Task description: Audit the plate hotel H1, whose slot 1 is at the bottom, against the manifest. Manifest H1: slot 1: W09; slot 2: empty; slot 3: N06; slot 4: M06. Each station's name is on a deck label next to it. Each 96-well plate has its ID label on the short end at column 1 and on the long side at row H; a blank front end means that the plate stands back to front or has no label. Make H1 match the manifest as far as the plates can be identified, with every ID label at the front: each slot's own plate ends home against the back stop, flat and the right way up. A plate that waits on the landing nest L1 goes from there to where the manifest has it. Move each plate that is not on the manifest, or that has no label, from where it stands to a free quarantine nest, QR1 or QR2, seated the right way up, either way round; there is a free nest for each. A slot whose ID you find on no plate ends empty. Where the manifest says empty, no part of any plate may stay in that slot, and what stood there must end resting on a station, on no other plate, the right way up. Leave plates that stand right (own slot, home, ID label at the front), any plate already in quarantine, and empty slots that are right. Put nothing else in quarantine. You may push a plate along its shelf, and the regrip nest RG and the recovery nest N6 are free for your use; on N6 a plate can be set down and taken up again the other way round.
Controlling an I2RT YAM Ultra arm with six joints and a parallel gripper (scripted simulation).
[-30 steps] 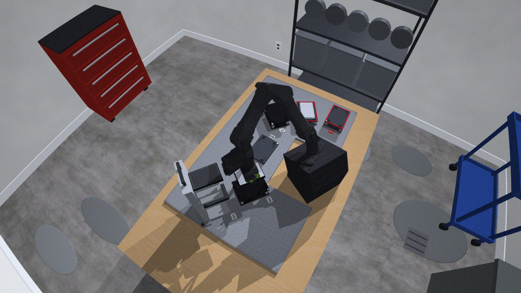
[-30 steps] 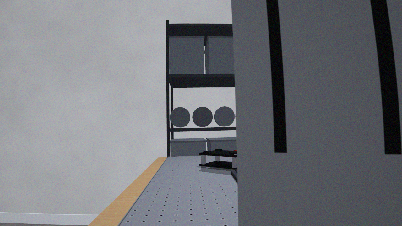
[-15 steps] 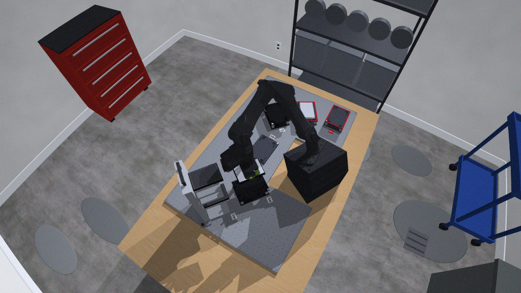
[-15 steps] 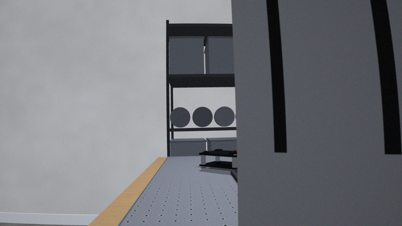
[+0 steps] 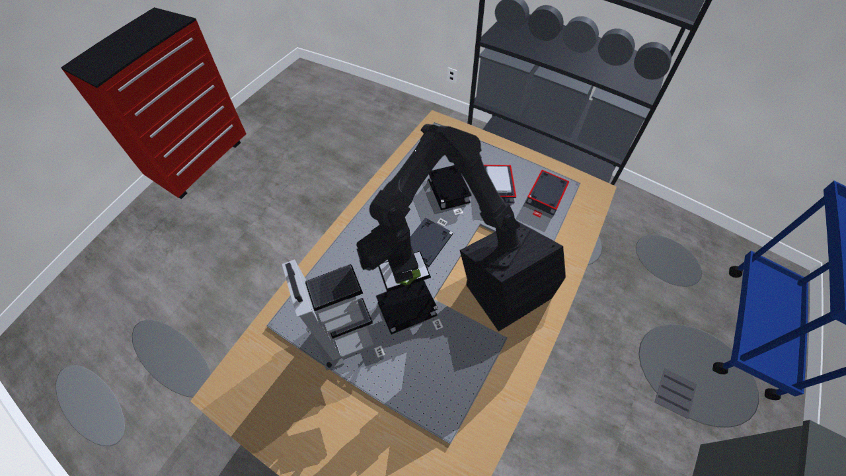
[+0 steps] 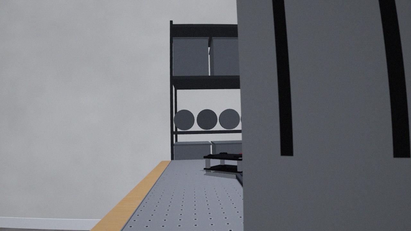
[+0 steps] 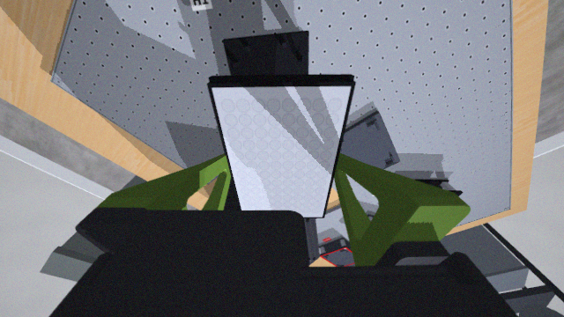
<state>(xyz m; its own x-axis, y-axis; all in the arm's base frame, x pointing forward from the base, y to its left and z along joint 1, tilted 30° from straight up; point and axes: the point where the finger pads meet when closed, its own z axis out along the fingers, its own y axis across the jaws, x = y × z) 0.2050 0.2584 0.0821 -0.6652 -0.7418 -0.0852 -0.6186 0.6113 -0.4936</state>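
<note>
The gripper [image 7: 282, 176] clamped a white 96-well plate [image 7: 279, 145] by its long sides, carried above the black nest [image 5: 408, 305] just beside plate hotel H1 [image 5: 297, 293]. One red-framed quarantine nest [image 5: 501, 180] already held a plate while the other [image 5: 546, 189] looked free, so placing the carried plate and checking H1's slots apparently remained.

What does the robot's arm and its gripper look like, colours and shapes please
The arm is matte black all over, built of thick rounded links and bulky joints, rising from a black box-shaped pedestal. No cables or markings show. The gripper has a black body and two bright green fingers, angular and wedge-shaped, with triangular cut-outs near their tips.
</note>
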